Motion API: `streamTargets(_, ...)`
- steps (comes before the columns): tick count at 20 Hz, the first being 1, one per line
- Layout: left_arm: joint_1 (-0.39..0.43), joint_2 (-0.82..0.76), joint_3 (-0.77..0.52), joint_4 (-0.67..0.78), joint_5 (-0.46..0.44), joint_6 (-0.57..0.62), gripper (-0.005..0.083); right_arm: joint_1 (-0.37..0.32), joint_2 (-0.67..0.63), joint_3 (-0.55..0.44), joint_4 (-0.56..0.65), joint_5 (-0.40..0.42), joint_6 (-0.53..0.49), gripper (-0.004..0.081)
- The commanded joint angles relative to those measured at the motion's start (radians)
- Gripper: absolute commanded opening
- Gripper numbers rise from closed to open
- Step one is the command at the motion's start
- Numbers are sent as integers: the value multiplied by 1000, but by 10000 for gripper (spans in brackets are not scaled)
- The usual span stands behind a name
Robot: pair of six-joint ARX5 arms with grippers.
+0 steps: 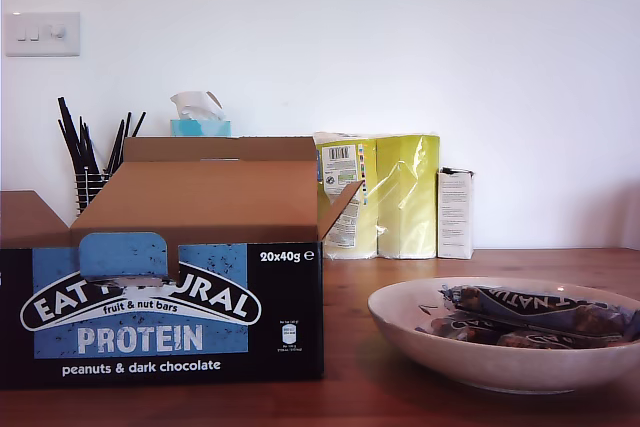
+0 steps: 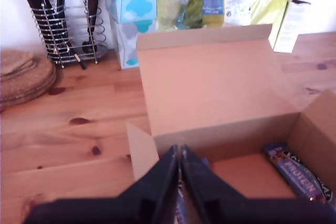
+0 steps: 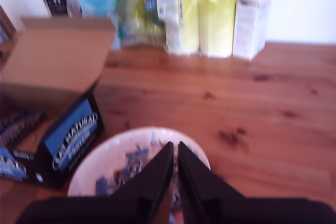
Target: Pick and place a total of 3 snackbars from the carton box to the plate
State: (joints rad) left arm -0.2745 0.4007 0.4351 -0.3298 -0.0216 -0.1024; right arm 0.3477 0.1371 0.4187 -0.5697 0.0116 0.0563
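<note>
A remaining snackbar is seen lengthwise inside the carton box, beside my first gripper, whose jaws are nearly closed, their hold unclear.

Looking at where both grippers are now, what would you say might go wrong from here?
My first gripper hangs shut above the carton box, close to its inner wall, so descending could clip the cardboard and miss the snackbar. My second gripper hangs over the plate, which already holds bars; going lower may press on them.
</note>
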Motion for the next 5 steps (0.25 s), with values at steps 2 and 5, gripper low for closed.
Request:
streamTargets(2,-2,-8,-22,-16,2,-3,-19,1,4,-2,-43,2,7,-13)
streamTargets(5,-2,-8,-22,-23,2,-3,-19,1,4,-2,-39,2,7,-13)
